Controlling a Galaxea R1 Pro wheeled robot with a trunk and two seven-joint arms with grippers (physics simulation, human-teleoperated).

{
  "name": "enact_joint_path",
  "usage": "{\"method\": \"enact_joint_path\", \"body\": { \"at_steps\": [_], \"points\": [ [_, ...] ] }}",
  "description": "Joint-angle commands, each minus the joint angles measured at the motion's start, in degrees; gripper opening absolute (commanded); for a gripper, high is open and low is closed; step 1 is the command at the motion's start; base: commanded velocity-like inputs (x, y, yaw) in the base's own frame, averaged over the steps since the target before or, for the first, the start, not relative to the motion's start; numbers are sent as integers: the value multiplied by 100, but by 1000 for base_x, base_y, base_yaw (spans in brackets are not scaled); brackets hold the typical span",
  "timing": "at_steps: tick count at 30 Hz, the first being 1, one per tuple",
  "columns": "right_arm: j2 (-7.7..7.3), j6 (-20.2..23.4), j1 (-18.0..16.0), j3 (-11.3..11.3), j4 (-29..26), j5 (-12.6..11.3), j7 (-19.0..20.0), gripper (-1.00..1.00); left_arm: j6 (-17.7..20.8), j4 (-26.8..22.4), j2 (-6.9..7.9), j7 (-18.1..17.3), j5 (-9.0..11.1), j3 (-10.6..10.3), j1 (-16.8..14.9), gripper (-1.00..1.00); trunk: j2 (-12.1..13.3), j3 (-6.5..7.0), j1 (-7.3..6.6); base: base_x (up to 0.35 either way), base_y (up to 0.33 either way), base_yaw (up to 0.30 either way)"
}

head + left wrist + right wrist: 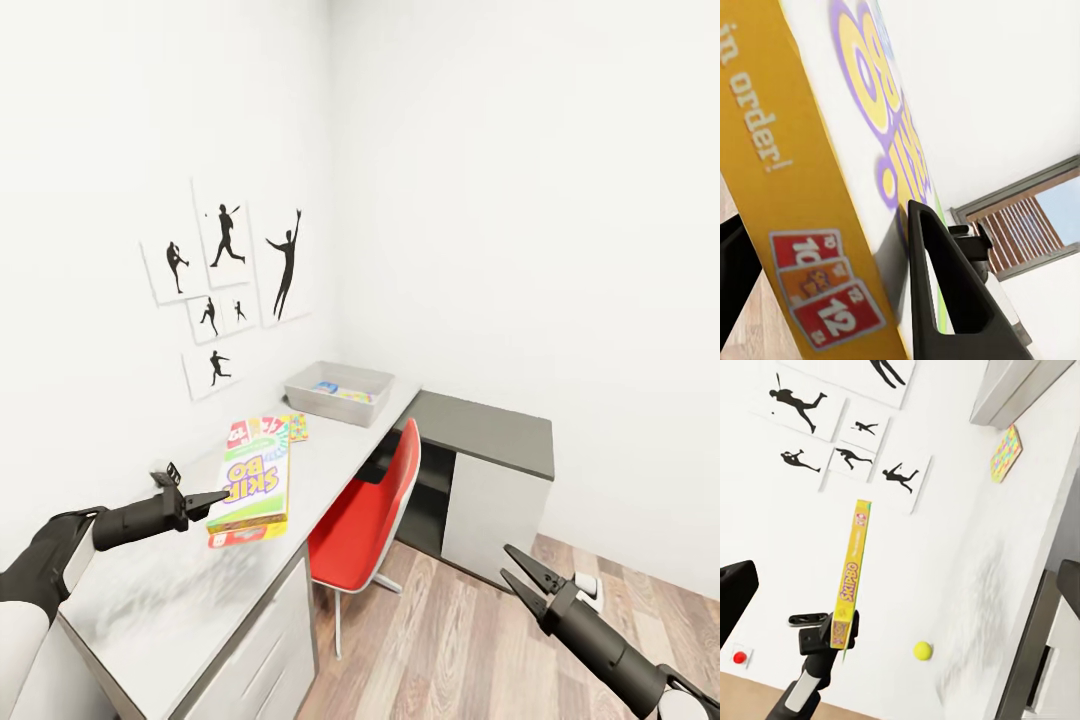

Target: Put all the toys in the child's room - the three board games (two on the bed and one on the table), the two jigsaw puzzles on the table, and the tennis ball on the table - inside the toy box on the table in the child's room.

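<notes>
Left gripper point(212, 500) clamps the SKIP BO board game point(255, 482) above the table point(150, 600).
Right gripper point(522, 574) hangs low over the wood floor point(450, 640), fingers spread, nothing in them. On the desk, the tennis ball point(922, 650), then a jigsaw puzzle point(298, 427); farthest back, the toy box point(338, 393) by the corner, colourful pieces inside.

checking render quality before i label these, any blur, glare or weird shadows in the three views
Head view: even, soft light, white walls nearly washed out, a smeared grey reflection on the table near the left gripper. Left wrist view: the SKIP BO box sits very close, its lettering soft and foreshortened. Right wrist view: tilted scene, a streaky grey patch on the tabletop beside the tennis ball; silhouette pictures stay crisp.
</notes>
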Motion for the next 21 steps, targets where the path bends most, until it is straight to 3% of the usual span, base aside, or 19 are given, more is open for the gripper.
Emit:
{"method": "enact_joint_path", "body": {
  "at_steps": [1, 11, 21],
  "points": [
    [3, 25, -3, -11, 1, 6, 20, 100, 56, 1, -1, -13, 1, 0, -1, -100, 38, 16, -20, 0, 0, -1],
    [2, 30, -3, -13, 1, -33, 27, 100, 66, 5, 12, -10, -4, -2, -1, -100, 78, 39, -42, 0, 0, -13],
    [2, 29, -3, -22, 46, -26, 22, 100, 52, 6, 19, -44, 2, -2, -1, -100, 78, 92, -42, 0, 0, -203]
  ]
}}
